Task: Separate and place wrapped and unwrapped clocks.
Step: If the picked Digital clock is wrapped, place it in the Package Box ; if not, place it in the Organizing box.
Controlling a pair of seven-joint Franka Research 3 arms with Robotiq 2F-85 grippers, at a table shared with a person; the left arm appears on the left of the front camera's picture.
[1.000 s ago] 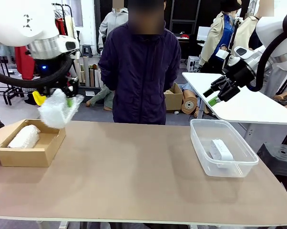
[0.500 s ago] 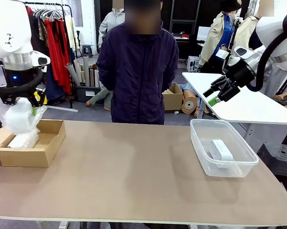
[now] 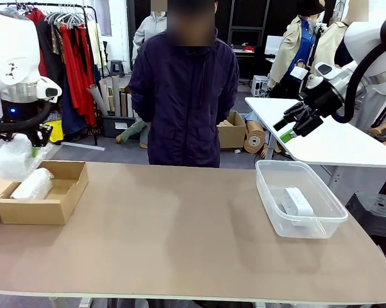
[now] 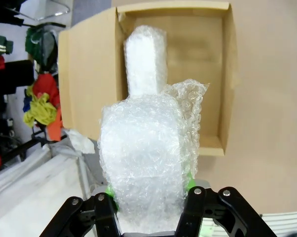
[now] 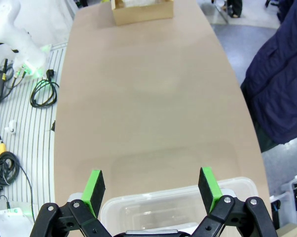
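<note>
Carrying the second bubble-wrapped clock [image 3: 12, 157] toward the cardboard box [image 3: 59, 208] — placing step under way.

Gripping the bundle between the green pads of the left gripper [image 4: 149, 190], clenched tight on its lower end, and hanging it just above and a little off the outer edge of the box, where the other wrapped clock [image 4: 144, 59] is already lying along one side. Holding the right gripper [image 5: 151, 190] released, jaws wide, hovering over the clear plastic tub [image 3: 323, 221] with the bare white block clock [image 3: 297, 201] resting inside. Judging by this, nearing the last drop: needing to bring the bundle over the free floor of the box, beside its twin rather than on top, lowering it — then letting go.
</note>
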